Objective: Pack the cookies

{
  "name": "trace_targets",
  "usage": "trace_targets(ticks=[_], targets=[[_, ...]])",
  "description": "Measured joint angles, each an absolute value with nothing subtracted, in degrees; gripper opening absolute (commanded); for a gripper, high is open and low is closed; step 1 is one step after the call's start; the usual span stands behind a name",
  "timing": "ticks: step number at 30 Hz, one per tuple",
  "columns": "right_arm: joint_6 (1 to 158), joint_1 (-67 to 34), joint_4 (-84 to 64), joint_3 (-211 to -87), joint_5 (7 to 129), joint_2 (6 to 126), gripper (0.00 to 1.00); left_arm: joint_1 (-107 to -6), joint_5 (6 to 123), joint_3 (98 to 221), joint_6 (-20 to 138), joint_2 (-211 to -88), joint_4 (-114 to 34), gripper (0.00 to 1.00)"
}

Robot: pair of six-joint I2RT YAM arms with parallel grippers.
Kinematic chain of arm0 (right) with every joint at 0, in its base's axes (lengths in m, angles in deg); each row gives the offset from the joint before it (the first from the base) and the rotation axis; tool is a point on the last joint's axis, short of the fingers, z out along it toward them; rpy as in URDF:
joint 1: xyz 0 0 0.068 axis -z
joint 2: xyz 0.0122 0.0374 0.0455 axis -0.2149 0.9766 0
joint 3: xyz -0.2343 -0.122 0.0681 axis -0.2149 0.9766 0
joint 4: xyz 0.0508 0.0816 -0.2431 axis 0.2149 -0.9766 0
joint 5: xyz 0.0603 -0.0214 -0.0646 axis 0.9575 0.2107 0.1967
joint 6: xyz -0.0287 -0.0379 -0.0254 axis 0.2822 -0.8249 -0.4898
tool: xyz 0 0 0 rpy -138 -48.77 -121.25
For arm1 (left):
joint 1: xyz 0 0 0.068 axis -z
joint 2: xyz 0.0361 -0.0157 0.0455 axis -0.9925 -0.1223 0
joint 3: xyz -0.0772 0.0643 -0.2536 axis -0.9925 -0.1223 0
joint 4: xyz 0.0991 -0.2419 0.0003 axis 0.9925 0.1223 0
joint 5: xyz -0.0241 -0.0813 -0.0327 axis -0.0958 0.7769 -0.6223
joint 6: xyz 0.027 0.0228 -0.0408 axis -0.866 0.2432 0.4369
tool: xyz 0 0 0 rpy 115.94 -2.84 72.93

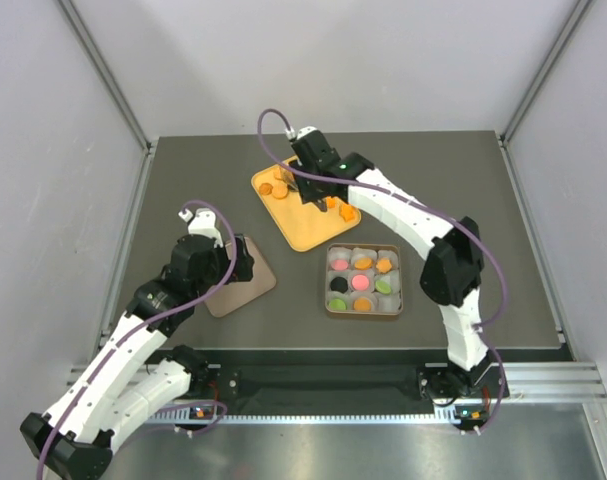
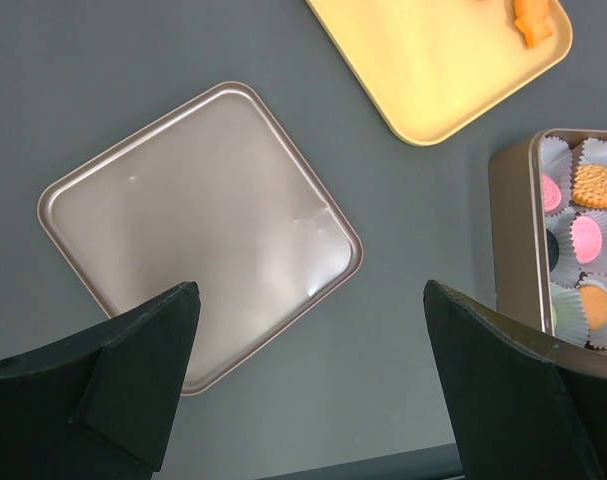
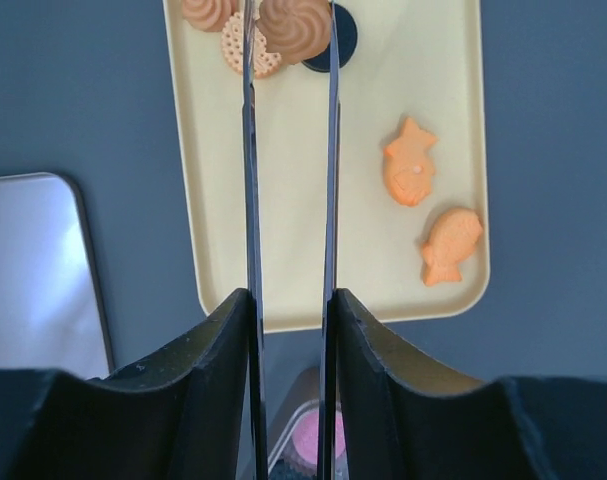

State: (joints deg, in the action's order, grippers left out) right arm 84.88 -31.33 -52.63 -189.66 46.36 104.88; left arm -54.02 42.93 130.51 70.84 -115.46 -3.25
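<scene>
Cookies lie on a yellow tray [image 1: 305,228]. In the right wrist view an orange swirl cookie [image 3: 295,30] sits between the long thin blades of my right gripper [image 3: 290,18], which is closed to the cookie's width, high over the tray's far end [image 1: 311,192]. Beside it are another swirl cookie [image 3: 208,12], a waffle cookie [image 3: 233,48] and a black cookie [image 3: 341,38]. Two orange fish-shaped cookies [image 3: 409,165] lie to the right. The square tin [image 1: 328,281] holds several cookies in white cups. My left gripper [image 2: 308,335] is open and empty above the tin's lid [image 2: 198,225].
The lid [image 1: 251,285] lies flat on the dark table, left of the tin. The tin's wall [image 2: 511,240] shows at the right edge of the left wrist view. Grey walls enclose the table on three sides.
</scene>
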Motion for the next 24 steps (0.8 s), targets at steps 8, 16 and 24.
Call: trace_targets(ticks=[8,16,24], targets=[[86.8,-31.3,-51.8,-174.7,46.2,85.9,0.37,-54.0,43.0,130.5,70.8,-114.5,-3.3,0.98],[92.4,-31.3,-54.1,-150.2,46.2,59.3,0.37,-54.0,43.2,130.5,70.8,-114.4,-3.3,0.99],[98.8,-31.3,-66.7,-137.5,46.2,38.4,0.38,-54.0,43.8,130.5,70.8,-114.0,-3.3,0.99]])
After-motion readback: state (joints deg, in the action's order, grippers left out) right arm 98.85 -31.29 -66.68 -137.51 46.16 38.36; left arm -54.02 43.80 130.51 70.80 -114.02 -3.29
